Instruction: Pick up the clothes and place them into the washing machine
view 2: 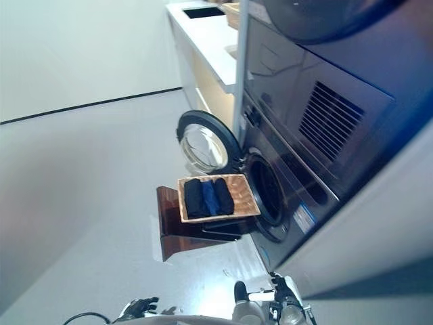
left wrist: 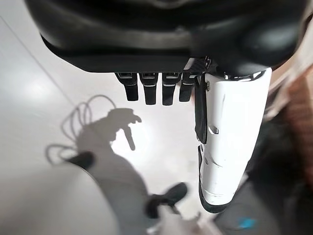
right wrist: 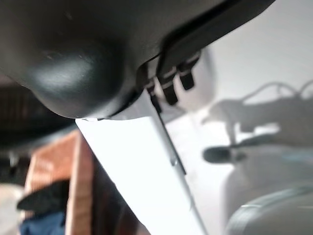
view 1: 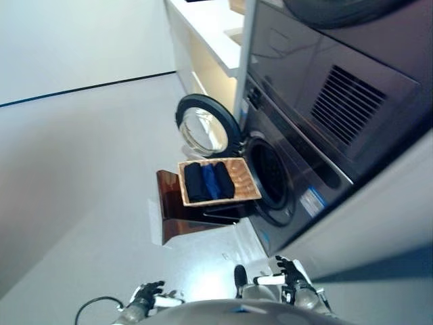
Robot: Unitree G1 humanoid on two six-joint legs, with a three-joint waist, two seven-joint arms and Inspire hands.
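Note:
A shallow wicker basket (view 1: 247, 179) rests on a low dark brown box (view 1: 173, 218) in front of the washing machine's round opening (view 1: 272, 176). Folded dark and blue clothes (view 1: 209, 181) lie side by side in the basket. The machine's round door (view 1: 203, 128) stands open, swung away beyond the basket. My left hand (view 1: 145, 296) hangs low and near me, well short of the box, fingers relaxed and empty; its white-covered thumb (left wrist: 227, 142) sticks out straight. My right hand (view 1: 291, 273) hangs low beside the machine's front, open and empty. The basket (right wrist: 54, 161) also shows in the right wrist view.
The grey machine stack (view 1: 325, 115) fills the right side. A white counter with cabinets (view 1: 203, 37) runs behind the open door. Pale floor (view 1: 81, 169) stretches to the left of the box.

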